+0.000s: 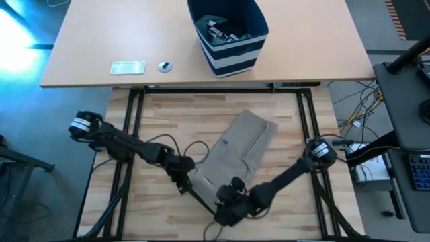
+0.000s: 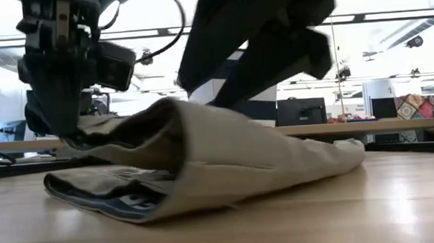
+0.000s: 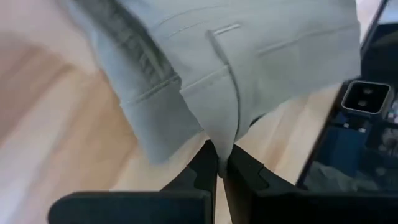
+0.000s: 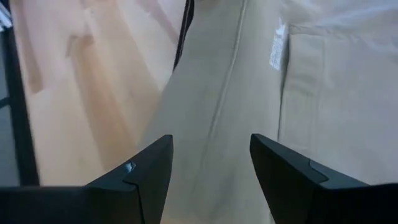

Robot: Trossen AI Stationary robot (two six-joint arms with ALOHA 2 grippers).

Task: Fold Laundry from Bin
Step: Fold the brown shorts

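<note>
A beige garment (image 1: 240,149) lies on the wooden table, slanting from the far middle to the near left. It also shows in the low view (image 2: 227,165), with its near-left edge raised and folded. My left gripper (image 1: 189,176) is shut on that edge. My right gripper (image 1: 230,202) is open over the garment's near end; in the right wrist view (image 4: 208,168) its fingers stand wide apart with beige cloth (image 4: 249,93) beneath them. The navy striped bin (image 1: 228,47) stands on the far table with small grey pieces (image 1: 225,32) inside. My left gripper pinches a raised fold of the beige garment's near-left edge (image 3: 219,138) between its two fingertips. The fingers come from above, from the table's left side. The held edge (image 2: 91,139) is lifted off the table, and the rest of the garment lies on the wood.
A small white flat device (image 1: 127,66) and a small round object (image 1: 164,66) lie on the far table left of the bin. Dark cables (image 1: 176,144) loop over the wood beside my left arm. Bare wood (image 1: 289,134) lies right of the garment.
</note>
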